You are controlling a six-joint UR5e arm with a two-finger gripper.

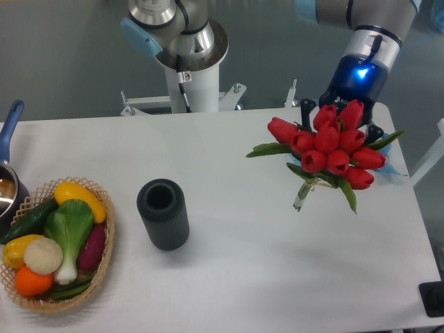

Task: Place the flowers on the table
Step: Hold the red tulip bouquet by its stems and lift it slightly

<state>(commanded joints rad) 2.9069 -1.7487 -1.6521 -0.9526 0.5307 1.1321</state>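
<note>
Flowers (329,148) above table (229,277), gripper (340,114) behind blooms, grip unclear, lettering unreadable.

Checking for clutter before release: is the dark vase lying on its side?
No, the vase stands upright on the table, its round opening facing up.

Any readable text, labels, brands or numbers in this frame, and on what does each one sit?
"RO": white letters on the gripper body, cut off behind the flowers; the rest is hidden.
Small red-and-white sticker on the robot base column: too small to read.
Nothing else carries text.
</note>
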